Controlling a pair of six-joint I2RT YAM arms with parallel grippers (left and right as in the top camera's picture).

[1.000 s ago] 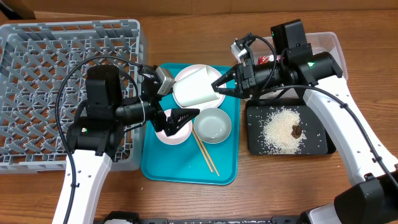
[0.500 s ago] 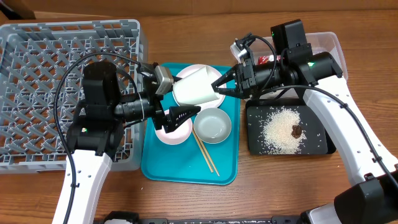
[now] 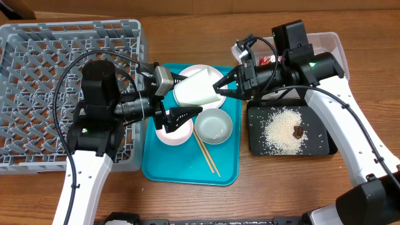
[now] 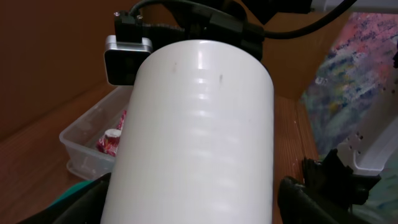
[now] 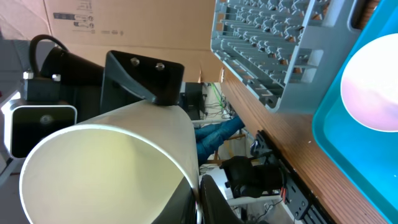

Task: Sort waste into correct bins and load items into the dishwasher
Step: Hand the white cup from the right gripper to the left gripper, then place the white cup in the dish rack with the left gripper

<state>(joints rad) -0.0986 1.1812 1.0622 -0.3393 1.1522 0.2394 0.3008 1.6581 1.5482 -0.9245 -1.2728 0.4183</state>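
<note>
Cup [image 3: 199, 86], small and white, hangs tilted above the teal tray [image 3: 187, 169], pinched at its rim by the right gripper [image 3: 219, 87]. Over the last second the left arm has edged to the right, so the left gripper [image 3: 186, 95], jaws wide, now straddles the cup's body. The cup itself has barely shifted. I judge this a handover toward the dish rack [image 3: 37, 75], with the left jaws yet to close.

Counted on the surface [image 3: 269, 200]:
- one grey dish rack at the left
- one teal tray
- one clear tub [image 3: 334, 47]
- one black tray [image 3: 256, 147]
- one white plate [image 3: 186, 70] under the cup
- one heap of rice [image 3: 281, 128] on the black tray
- one pale bowl [image 3: 213, 125]
- one pink saucer [image 3: 174, 136]
- one cup
- two chopsticks [image 3: 206, 155]
- one red wrapper [image 3: 267, 60] in the tub
- one brown scrap [image 3: 298, 132] beside the rice
</note>
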